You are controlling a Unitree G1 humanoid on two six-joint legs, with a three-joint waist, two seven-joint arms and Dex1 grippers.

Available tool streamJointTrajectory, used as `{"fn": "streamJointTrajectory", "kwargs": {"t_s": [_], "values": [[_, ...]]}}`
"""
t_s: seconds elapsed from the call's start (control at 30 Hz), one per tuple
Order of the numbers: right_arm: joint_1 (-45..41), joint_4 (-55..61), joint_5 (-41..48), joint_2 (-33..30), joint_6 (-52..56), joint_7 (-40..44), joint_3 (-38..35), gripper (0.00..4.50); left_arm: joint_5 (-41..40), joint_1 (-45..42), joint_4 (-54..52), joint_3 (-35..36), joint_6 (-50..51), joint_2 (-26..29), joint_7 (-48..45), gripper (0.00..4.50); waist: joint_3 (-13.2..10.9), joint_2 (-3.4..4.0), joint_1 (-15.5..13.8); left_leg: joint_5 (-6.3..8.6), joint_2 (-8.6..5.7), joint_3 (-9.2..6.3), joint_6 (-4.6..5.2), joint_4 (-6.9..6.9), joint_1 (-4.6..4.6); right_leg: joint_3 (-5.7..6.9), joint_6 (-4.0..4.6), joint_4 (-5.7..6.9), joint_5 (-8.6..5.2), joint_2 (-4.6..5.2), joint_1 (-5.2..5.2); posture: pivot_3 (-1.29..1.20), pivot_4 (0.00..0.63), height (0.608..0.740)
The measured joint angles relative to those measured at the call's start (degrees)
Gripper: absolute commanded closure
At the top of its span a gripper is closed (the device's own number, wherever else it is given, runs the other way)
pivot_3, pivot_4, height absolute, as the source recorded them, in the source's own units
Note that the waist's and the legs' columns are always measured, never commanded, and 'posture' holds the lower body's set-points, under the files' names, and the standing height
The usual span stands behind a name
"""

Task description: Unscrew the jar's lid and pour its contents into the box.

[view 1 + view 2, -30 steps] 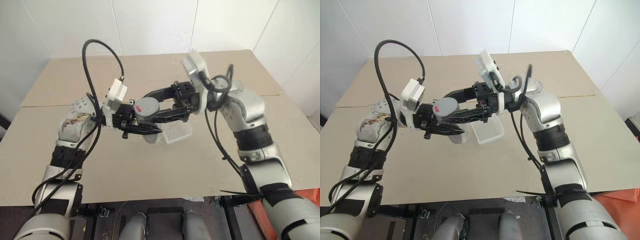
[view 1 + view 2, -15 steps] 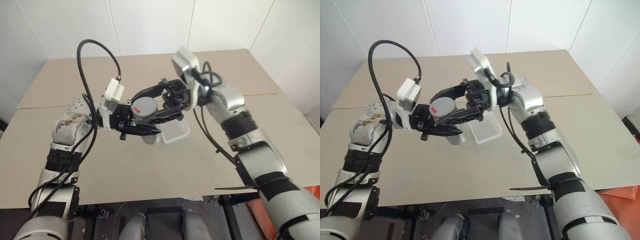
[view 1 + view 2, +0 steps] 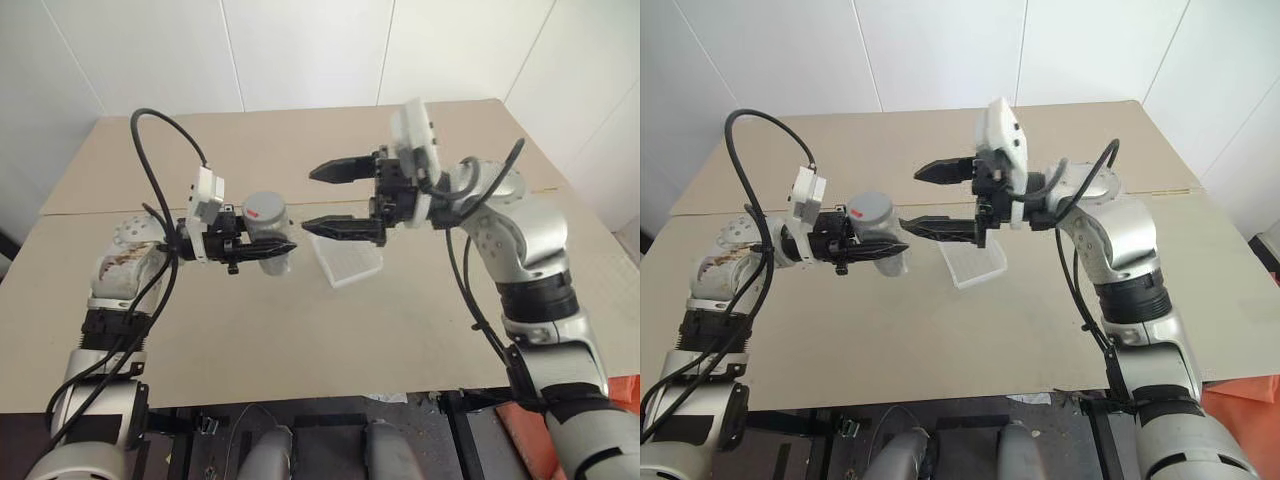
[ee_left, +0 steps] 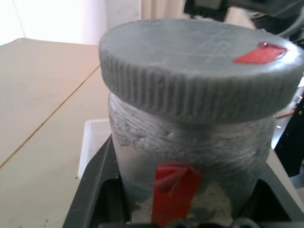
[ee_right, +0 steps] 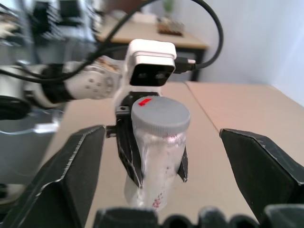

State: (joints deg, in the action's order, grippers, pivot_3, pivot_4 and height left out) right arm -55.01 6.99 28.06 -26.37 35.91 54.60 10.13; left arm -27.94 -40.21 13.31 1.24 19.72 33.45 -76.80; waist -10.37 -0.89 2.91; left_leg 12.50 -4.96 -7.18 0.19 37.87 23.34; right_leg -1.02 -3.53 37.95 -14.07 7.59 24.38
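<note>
Two grippers face each other over our table (image 3: 420, 330). From the head, our left gripper (image 3: 283, 246) clenches the jar (image 3: 268, 232), lid (image 3: 262, 207) on, at nine o'clock from the box (image 3: 347, 262). Our right gripper (image 3: 325, 198) stands released. Its wrist camera sees jar and lid between its spread fingers (image 5: 76, 161).

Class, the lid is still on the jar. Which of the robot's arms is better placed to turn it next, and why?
The right. Its right gripper is open, facing the lid, while the left gripper is shut on the jar, holding it above the table.
</note>
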Motion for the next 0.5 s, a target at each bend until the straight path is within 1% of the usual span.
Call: {"fn": "streamJointTrajectory", "kwargs": {"t_s": [0.1,0.2,0.5], "values": [[-0.02,1.95,-0.89,3.83,3.59,-5.31,1.01,0.02,1.07,-0.57,1.45,-1.05,-0.90,-1.15,0.32,2.57,0.00,0.00,-0.15,0.00,-0.01,0.00,0.00,0.00,0.02,0.00,0.00,0.02,0.00,0.00,-0.01,0.00,0.150,0.740],[-0.37,2.58,-1.80,5.79,5.72,-8.71,1.66,0.02,1.36,-1.87,2.72,-1.48,-1.27,-1.50,-0.16,2.57,0.00,0.00,-0.34,0.00,-0.03,0.00,0.00,0.00,0.06,0.00,0.00,0.04,0.00,0.00,-0.01,0.00,0.150,0.740],[-1.68,-0.47,-4.71,9.09,6.96,-11.18,3.98,0.02,1.29,-4.12,3.30,-1.83,-2.05,-2.21,-2.78,2.57,0.00,0.00,-0.07,0.00,-0.02,0.01,0.00,0.00,0.03,0.01,0.00,0.05,0.00,0.00,-0.01,0.00,0.150,0.740]]}}
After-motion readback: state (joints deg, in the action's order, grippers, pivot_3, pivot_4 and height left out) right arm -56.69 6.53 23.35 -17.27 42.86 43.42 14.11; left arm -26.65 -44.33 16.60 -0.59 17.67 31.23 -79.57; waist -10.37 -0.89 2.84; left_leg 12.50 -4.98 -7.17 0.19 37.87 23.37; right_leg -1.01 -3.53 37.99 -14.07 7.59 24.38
